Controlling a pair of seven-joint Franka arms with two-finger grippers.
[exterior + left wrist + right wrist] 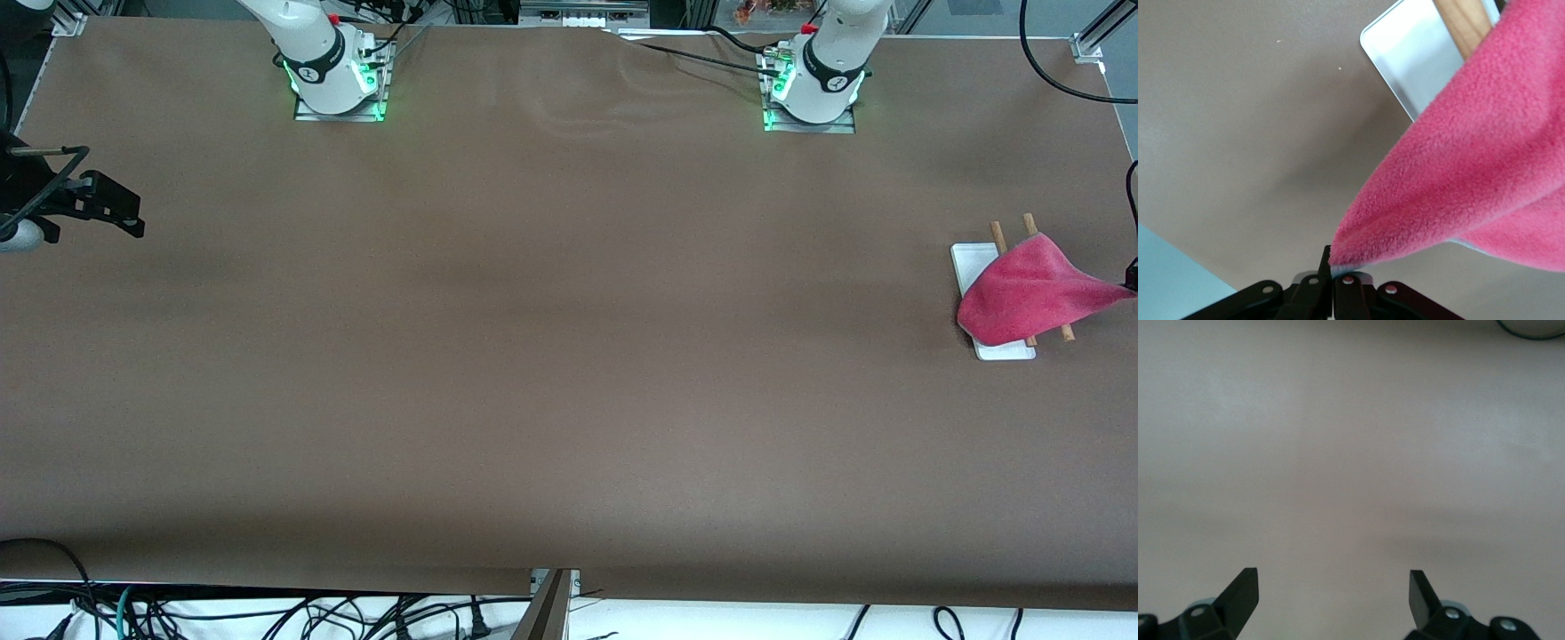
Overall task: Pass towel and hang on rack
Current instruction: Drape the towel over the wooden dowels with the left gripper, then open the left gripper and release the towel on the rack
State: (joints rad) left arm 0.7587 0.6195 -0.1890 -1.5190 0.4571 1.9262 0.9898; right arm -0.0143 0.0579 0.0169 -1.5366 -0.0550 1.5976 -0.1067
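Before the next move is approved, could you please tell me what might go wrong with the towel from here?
1. The left gripper, shut on one corner of the soft pink-red towel, pulls it taut over the rack's thin brown wooden rods; more pull could drag it off.
2. The flat white base looks light and might tip.
The right gripper waits open over bare table.

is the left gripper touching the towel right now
Touching. The left wrist view shows the left gripper shut on a corner of the towel, which drapes over the rack.
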